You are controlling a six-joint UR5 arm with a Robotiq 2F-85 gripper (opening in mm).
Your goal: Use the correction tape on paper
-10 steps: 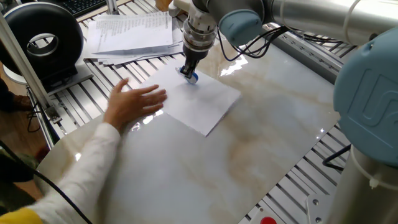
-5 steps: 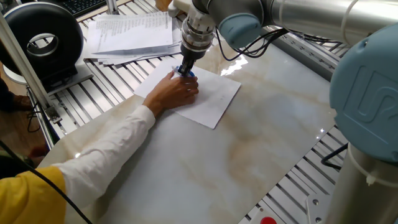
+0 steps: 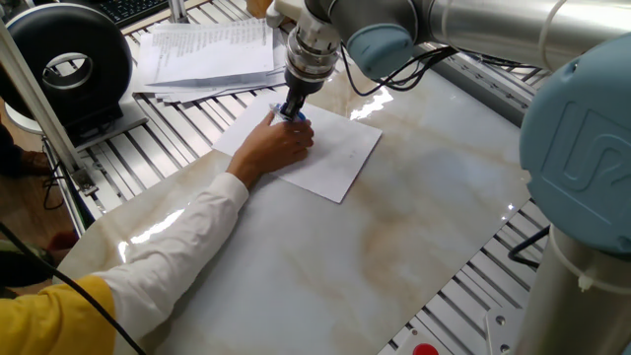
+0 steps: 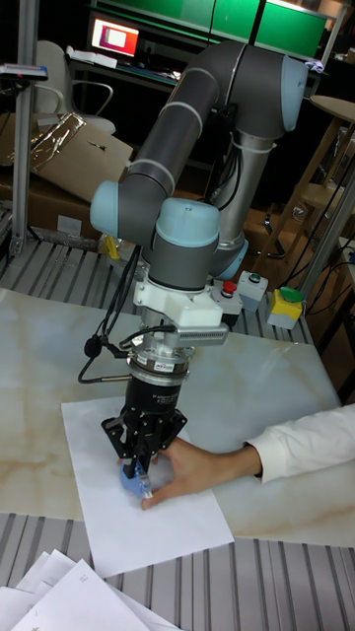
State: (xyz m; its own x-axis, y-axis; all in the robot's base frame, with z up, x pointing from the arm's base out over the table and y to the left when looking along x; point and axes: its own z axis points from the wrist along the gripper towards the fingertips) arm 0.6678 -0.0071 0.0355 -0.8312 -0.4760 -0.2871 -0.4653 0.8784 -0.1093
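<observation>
Table (image 3: 414, 217): glossy marble-look, smooth. Paper (image 3: 340, 163): matt white. Correction tape (image 4: 133, 480): blue plastic. Sleeve (image 3: 168, 256): white cloth. Arm (image 4: 197, 118): smooth grey metal w/ blue plastic caps.

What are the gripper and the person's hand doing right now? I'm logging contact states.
Gripper: shut on the correction tape, tip down on the paper.
Person's hand: over the paper, fingers touching the correction tape.

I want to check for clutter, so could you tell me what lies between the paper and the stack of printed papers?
In the fixed view, only bare slatted table separates the paper from the printed stack.
</observation>
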